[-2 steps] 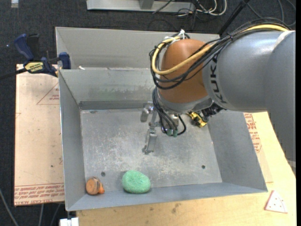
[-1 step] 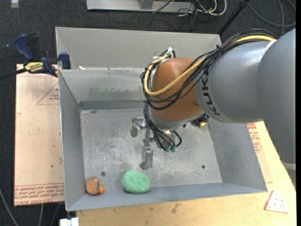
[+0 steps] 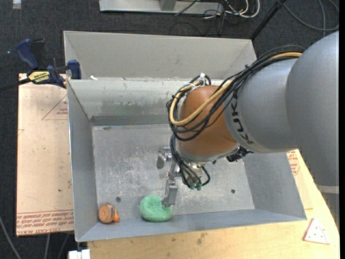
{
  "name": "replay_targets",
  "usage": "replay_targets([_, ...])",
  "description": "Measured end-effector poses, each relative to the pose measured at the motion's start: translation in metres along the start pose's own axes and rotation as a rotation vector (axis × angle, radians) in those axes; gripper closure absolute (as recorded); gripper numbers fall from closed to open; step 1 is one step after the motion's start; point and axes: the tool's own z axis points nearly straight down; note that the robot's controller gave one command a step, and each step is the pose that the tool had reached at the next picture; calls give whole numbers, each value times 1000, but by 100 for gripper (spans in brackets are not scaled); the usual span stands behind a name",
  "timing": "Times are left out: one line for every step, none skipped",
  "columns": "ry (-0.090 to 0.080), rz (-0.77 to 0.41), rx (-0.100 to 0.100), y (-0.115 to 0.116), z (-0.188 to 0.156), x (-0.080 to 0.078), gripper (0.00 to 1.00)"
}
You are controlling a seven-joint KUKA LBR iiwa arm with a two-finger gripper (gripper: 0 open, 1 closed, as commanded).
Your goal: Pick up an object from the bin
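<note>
The arm [image 3: 280, 109] stretched in from the right of the camera view and bent down over the middle of the bin [image 3: 81, 144], its thick grey body covering the bin's right back corner. At its wrist sat a round orange cover [image 3: 202, 123], with black and yellow cables [image 3: 213, 99] looped over the top of it.

Below the cover the hand [image 3: 171, 197] pointed down toward the front wall of the bin, low over the floor. Its tip stood at the upper right edge of a green lump [image 3: 153, 209], a rounded, soft-looking thing with a rough surface. The lump rested on the bin floor just beside the front wall, a little left of the middle. The tip either touched the lump or stood just over it; which of the two could not be told. Whether the hand was wide or narrow could not be told either, since the wrist and its cables hid most of it from above.

Left of the lump, well apart from the hand, a small orange and brown thing [image 3: 108, 213] lay near the front left corner, also close to the front wall. Its kind could not be made out. The bin's floor was grey metal, scuffed with pale marks about the middle.
</note>
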Motion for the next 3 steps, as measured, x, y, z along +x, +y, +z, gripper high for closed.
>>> replay_targets([-2,-195,2,0,22,10,0])
replay_targets([-10,-401,2,32,38,26,0])
replay_targets([-3,-401,-4,46,41,26,100])
